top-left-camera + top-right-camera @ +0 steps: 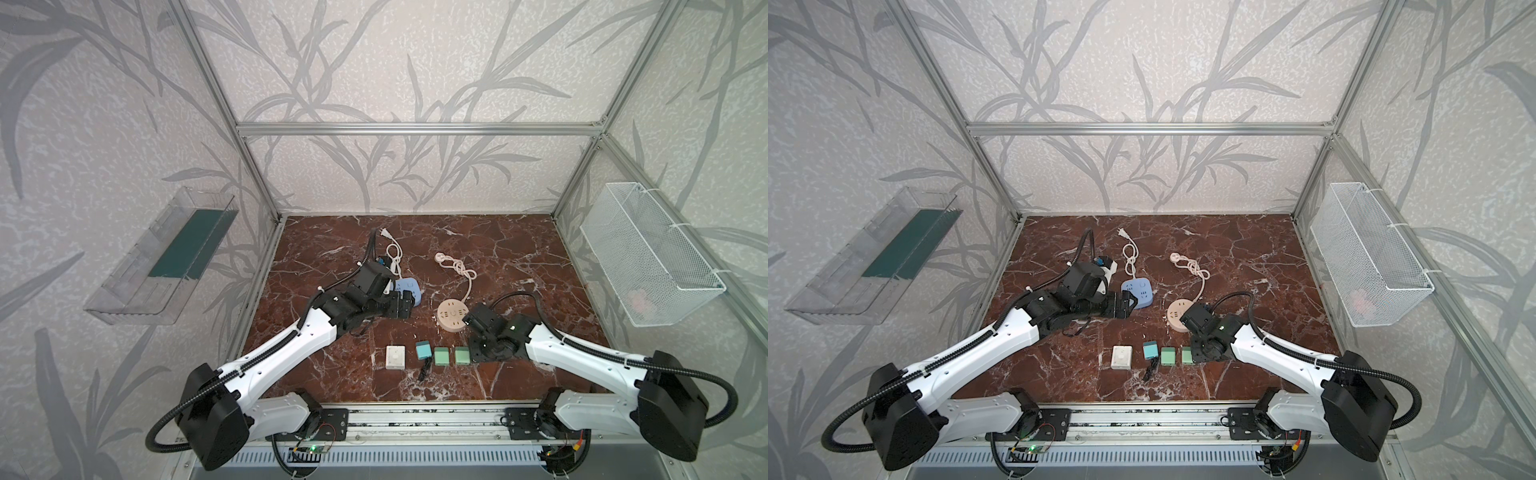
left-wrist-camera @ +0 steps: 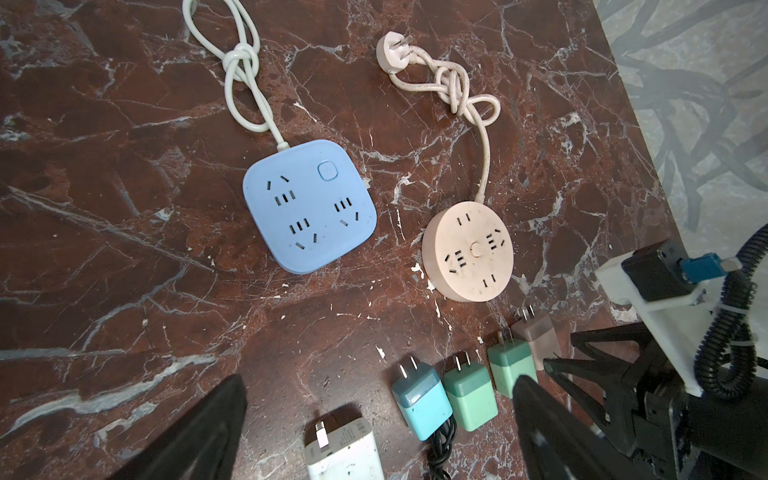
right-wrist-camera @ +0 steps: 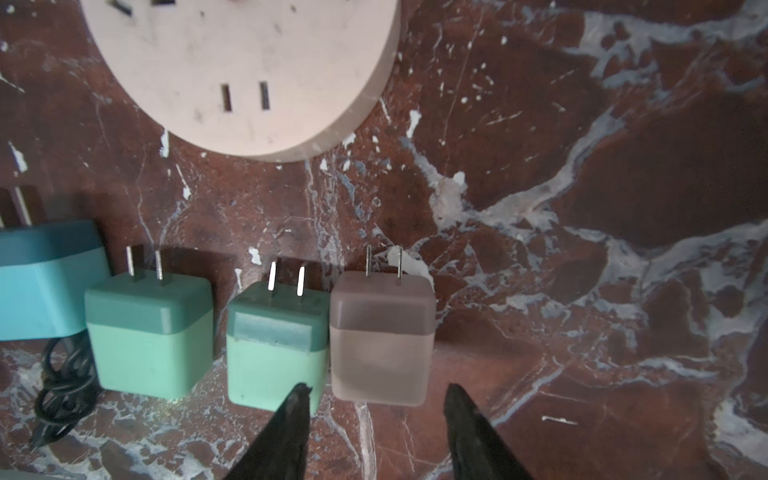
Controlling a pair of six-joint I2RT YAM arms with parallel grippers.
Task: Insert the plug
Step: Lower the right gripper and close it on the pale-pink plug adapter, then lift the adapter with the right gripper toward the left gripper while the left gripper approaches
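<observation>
A pale pink plug (image 3: 382, 336) lies prongs-forward at the end of a row with two green plugs (image 3: 274, 345) (image 3: 149, 332), a blue one (image 2: 422, 401) and a white one (image 2: 345, 453). My right gripper (image 3: 378, 392) is open, its fingertips (image 3: 301, 395) just behind the pink plug, one on each side and not touching it. In both top views the right gripper (image 1: 476, 353) hides that plug. A round pink power strip (image 1: 453, 316) and a square blue power strip (image 1: 409, 289) lie beyond the row. My left gripper (image 2: 380, 382) hovers wide open and empty by the blue strip.
Knotted cords run from both strips toward the back wall, a white one (image 1: 395, 253) and a pink one (image 1: 457, 266). A wire basket (image 1: 648, 257) hangs on the right wall and a clear tray (image 1: 166, 257) on the left. Aluminium frame posts edge the marble table (image 1: 519, 257).
</observation>
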